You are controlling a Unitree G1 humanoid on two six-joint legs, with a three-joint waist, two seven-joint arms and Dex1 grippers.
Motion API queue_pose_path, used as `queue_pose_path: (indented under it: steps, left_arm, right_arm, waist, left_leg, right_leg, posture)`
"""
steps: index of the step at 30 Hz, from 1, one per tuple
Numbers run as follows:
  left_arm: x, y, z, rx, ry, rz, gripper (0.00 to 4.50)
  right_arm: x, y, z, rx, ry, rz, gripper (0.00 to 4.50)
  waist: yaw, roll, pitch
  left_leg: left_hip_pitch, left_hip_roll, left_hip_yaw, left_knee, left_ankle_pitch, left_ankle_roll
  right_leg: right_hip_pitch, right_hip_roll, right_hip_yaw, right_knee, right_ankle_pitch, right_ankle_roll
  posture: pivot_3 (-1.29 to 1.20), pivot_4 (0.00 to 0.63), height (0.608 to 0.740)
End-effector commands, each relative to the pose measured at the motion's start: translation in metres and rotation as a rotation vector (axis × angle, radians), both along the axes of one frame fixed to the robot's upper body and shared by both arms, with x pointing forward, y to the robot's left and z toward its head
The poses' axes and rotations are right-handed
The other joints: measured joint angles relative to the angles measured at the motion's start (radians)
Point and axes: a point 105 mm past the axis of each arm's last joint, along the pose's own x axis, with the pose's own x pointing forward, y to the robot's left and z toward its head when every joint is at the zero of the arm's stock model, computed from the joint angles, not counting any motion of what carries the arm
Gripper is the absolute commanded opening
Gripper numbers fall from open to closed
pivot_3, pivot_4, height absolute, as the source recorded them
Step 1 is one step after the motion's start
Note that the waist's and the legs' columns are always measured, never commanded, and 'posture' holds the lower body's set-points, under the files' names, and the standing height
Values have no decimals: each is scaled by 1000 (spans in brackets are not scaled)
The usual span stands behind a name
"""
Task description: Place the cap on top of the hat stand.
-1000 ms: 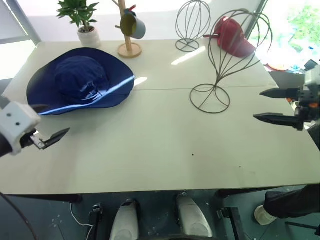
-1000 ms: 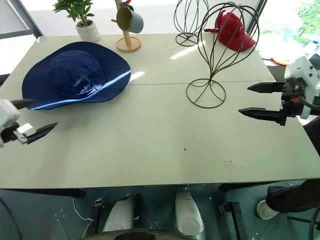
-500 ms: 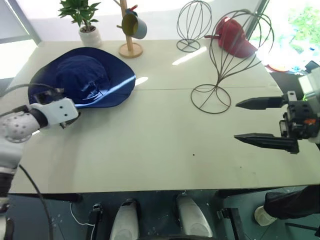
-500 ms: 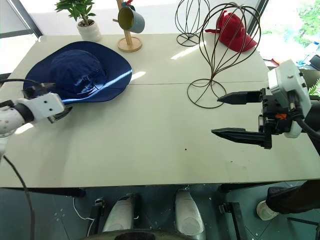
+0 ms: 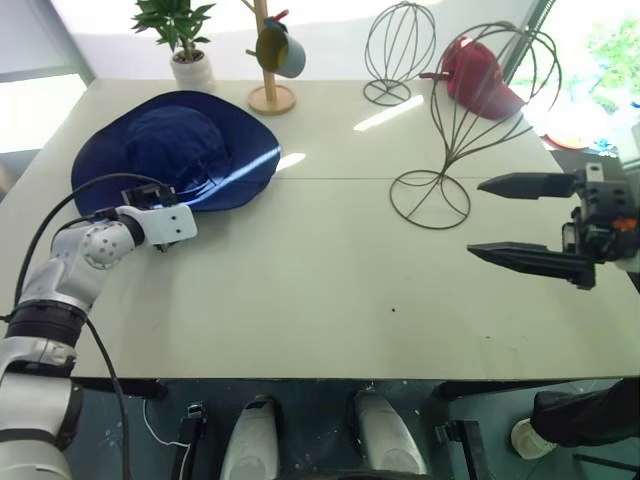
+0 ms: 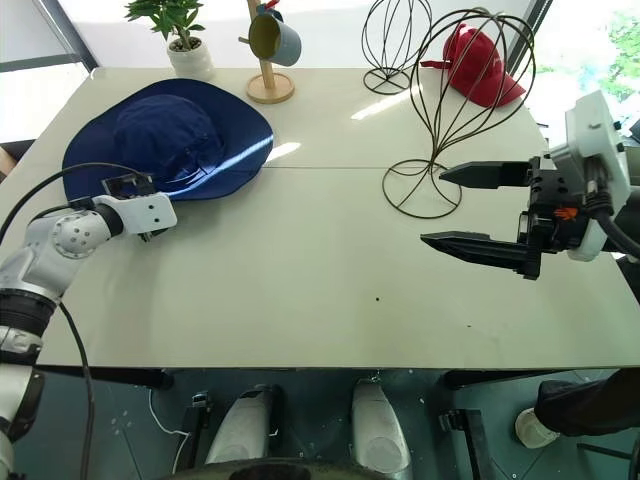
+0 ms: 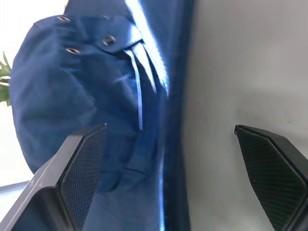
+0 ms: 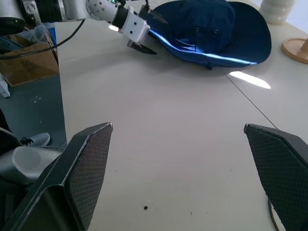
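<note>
Pale cream laminate makes up the tabletop, which carries everything. Largest on it is the cap, navy and floppy, lying flat with its wide brim spread at about ten o'clock from the tabletop's middle, so its rim is the easiest part to pinch. The hat stand, dark thin wire, rises upright at about two o'clock, well apart from the cap, its cage head bare and ready to take the crown. A red baseball cap lies just behind it, and a shorter wire globe stand, a wooden peg pole and a potted plant line the far edge.

The right gripper hovers at three o'clock, jaws spread wide and empty, probably waiting to help. The left gripper sits at the cap's near brim edge, jaws wide and holding nothing, one finger over the brim and one beside it, apparently lined up to close on the fabric.
</note>
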Motion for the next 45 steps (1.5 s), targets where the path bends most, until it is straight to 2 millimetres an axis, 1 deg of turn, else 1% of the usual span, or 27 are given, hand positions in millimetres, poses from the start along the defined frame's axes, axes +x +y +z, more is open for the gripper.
queue_pose_path:
  steps: [1,2,3,4,6,7,8,10,11,13,16,17,19,21,22,23,27,30,33,35,37,39,43,45]
  left_arm:
    - [9,-1,14,11,-59,4,4442]
    - [10,-2,15,10,-67,-2,4442]
    - [11,-3,16,8,-73,-7,3912]
    - [12,-4,17,6,-76,-11,3594]
    - [12,-4,19,7,-81,-17,2609]
    - [13,-4,20,9,-84,-20,2014]
    - [13,-3,21,10,-87,-22,1617]
    - [13,-3,25,6,-93,-29,456]
    - [13,-4,27,1,-95,-34,45]
    - [13,-8,33,-49,-89,-41,45]
    - [11,-22,44,-197,-40,-66,45]
    - [10,-28,52,-254,-27,-82,45]
    - [6,-39,74,-356,-18,-115,45]
    - [1,-51,99,-439,-15,-155,45]
    - [-1,-57,113,-478,-16,-179,45]
    - [-4,-61,122,-504,-14,-194,45]
    - [-8,-88,174,-647,-49,-282,45]
    - [-9,-116,212,-732,-86,-378,45]
    - [-10,-141,237,-786,-115,-455,45]
    - [-9,-159,251,-826,-122,-505,45]
    - [-7,-184,266,-864,-128,-570,45]
    - [-4,-203,277,-890,-130,-617,45]
    - [-3,-239,299,-888,-181,-702,45]
    - [-8,-258,310,-854,-226,-758,45]
  right_arm:
    - [-1,2,10,-7,-52,4,4500]
    - [-1,2,10,-8,-57,0,4500]
    - [0,1,10,-9,-60,-4,4500]
    - [0,1,11,-7,-62,-7,4500]
    - [0,1,12,-6,-64,-12,4500]
    - [0,1,12,-7,-65,-14,4500]
    - [0,0,12,-9,-66,-16,4500]
    - [0,-1,12,-10,-68,-24,4500]
    - [1,-1,12,-9,-69,-28,4500]
    - [2,-4,13,8,-54,-47,4500]
    - [2,-12,17,26,-33,-78,4500]
    - [4,-17,19,18,-54,-102,4500]
    - [9,-31,25,10,-92,-179,4500]
    - [11,-41,29,3,-125,-220,4500]
    - [10,-45,32,5,-131,-233,4500]
    - [9,-48,33,6,-135,-239,4500]
    - [9,-59,38,1,-163,-282,4500]
    - [8,-62,40,0,-178,-301,4500]
    - [6,-65,40,-4,-184,-313,4500]
    - [5,-68,40,-4,-186,-325,4500]
    - [3,-74,42,-4,-195,-354,4500]
    - [0,-77,44,1,-207,-377,4500]
    - [-8,-80,50,21,-224,-412,4500]
    - [-12,-83,51,30,-227,-437,4500]
  waist:
    - [1,0,0]
    - [2,0,0]
    - [1,0,0]
    - [1,0,0]
    - [1,0,0]
    - [1,0,0]
    - [0,0,0]
    - [0,0,0]
    - [0,0,0]
    - [0,0,0]
    - [2,0,0]
    - [4,0,0]
    - [7,0,0]
    - [9,0,0]
    - [10,0,0]
    - [12,0,0]
    - [19,0,0]
    - [22,0,0]
    - [21,0,0]
    - [21,0,0]
    - [22,0,0]
    - [23,0,0]
    - [21,0,0]
    - [19,0,0]
  left_leg:
    - [0,0,0,0,0,0]
    - [0,0,0,0,0,0]
    - [0,0,0,0,0,0]
    - [0,0,0,0,0,0]
    - [0,0,0,0,0,0]
    - [0,0,0,0,0,0]
    - [0,0,0,0,0,0]
    - [0,0,0,0,0,0]
    - [0,0,0,0,0,0]
    - [-1,0,0,0,0,0]
    - [-1,0,0,1,0,0]
    - [-2,0,0,1,0,0]
    - [-3,0,0,1,0,0]
    - [-5,0,-1,2,0,0]
    - [-6,0,-1,3,0,0]
    - [-6,0,-1,3,0,0]
    - [-6,0,-1,5,0,0]
    - [-7,0,-2,8,0,0]
    - [-9,0,-2,12,0,1]
    - [-9,0,-2,13,-1,1]
    - [-9,0,-2,13,-1,2]
    - [-9,-1,-2,14,-1,2]
    - [-9,-1,-2,14,-1,3]
    - [-9,-1,-2,14,-2,4]
  right_leg:
    - [0,0,0,0,0,0]
    - [0,0,0,0,0,0]
    - [0,0,0,0,0,1]
    - [0,0,0,0,1,1]
    - [0,0,0,0,1,1]
    - [0,0,0,0,1,1]
    - [0,0,0,0,1,1]
    - [0,0,0,0,1,1]
    - [0,0,0,0,1,1]
    - [0,0,0,0,1,1]
    - [0,0,0,0,1,1]
    - [0,0,0,0,1,1]
    - [-1,0,0,0,1,1]
    - [-3,0,0,0,1,2]
    - [-3,0,0,0,1,2]
    - [-3,0,0,0,2,3]
    - [-3,1,0,0,3,5]
    - [-2,1,0,1,3,5]
    - [-2,1,0,1,3,6]
    - [-1,1,0,1,3,6]
    - [-1,1,0,1,3,6]
    - [-1,1,0,1,3,6]
    - [-1,1,0,0,3,7]
    - [-1,1,0,0,3,7]
  posture:
    - [0,150,739]
    - [0,150,739]
    - [0,150,739]
    - [0,150,739]
    - [0,150,739]
    - [0,150,739]
    - [0,150,739]
    - [0,150,739]
    - [0,150,739]
    - [0,150,739]
    - [0,150,739]
    - [0,150,739]
    - [0,150,739]
    - [0,150,739]
    - [0,150,739]
    - [0,150,739]
    - [0,150,739]
    - [0,150,739]
    - [0,150,739]
    - [0,150,739]
    - [0,150,739]
    - [0,150,739]
    - [0,150,739]
    - [0,150,739]
